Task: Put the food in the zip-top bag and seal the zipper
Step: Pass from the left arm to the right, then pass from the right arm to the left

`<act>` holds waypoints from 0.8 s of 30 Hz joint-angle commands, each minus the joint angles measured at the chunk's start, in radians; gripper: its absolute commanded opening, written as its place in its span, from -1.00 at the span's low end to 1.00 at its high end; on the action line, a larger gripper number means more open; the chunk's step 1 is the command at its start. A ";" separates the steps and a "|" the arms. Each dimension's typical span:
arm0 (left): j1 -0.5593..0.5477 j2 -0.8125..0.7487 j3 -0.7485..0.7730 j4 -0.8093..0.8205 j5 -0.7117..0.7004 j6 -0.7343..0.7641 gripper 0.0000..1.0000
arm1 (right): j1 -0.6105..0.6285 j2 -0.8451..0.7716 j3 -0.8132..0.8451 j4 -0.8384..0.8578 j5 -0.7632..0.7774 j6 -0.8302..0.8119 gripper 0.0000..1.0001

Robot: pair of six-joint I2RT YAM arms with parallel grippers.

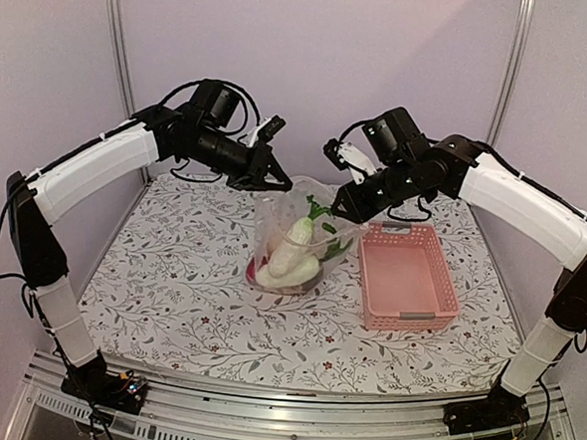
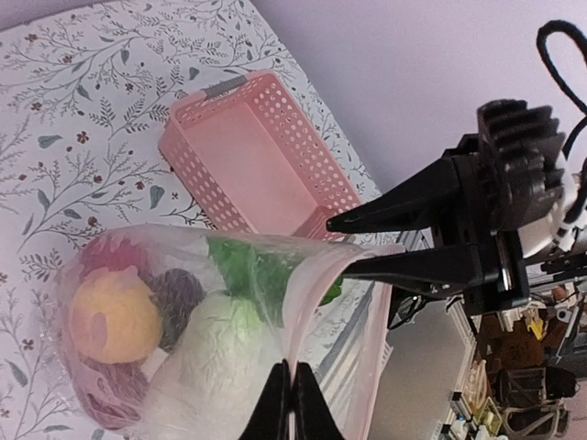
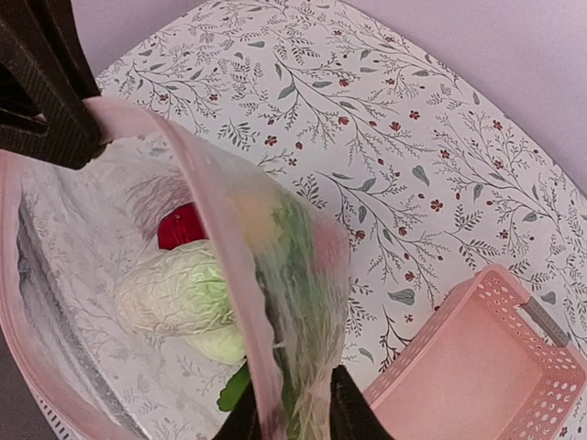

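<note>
Between the 2 grippers, the zip-top bag (image 1: 266, 228) stands upright with its bottom on the table (image 1: 169, 292) and its mouth facing up. Its long axis is close to vertical. The zipper (image 3: 240, 275) runs along the mouth from one gripper across to the other, bowed outward so the mouth gapes.

Below both sets of fingertips, inside the bag, lies the food. 2 white oblong pieces (image 1: 294, 248) lean with their long axes pointing up toward the mouth. A green piece (image 2: 246, 268) sits nearest the right gripper's side. A yellow-tan round one (image 2: 115, 316), a dark purple one (image 2: 181, 291) and a red one (image 3: 182, 225) lie low in the bag, far from the fingertips.

At the mouth's left end, the left gripper (image 1: 275, 186) has its fingers pressed together on the zipper edge, pinching the plastic. At the opposite end, the right gripper (image 3: 295, 417) straddles the rim with 1 finger on each side. From the left wrist view a gap shows between those 2 fingers, and whether either pad touches the plastic cannot be told.

Beyond the right gripper, on the side away from the bag, a pink basket (image 1: 405, 272) rests on the table, apart from the bag.
</note>
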 commanded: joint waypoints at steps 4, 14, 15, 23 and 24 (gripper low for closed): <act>-0.135 -0.181 -0.002 -0.055 -0.379 0.346 -0.30 | 0.000 0.020 0.101 -0.049 -0.078 0.019 -1.00; -0.454 -0.473 -0.329 0.207 -0.560 0.540 0.17 | 0.001 0.121 0.255 -0.164 -0.216 0.133 -1.00; -0.479 -0.466 -0.339 0.214 -0.572 0.526 0.17 | 0.000 0.126 0.253 -0.166 -0.223 0.142 -1.00; -0.543 -0.360 -0.383 0.255 -0.737 0.472 0.15 | -0.005 0.150 0.277 -0.171 -0.248 0.218 -1.00; -0.543 -0.351 -0.391 0.261 -0.752 0.460 0.15 | -0.008 0.153 0.280 -0.169 -0.258 0.235 -1.00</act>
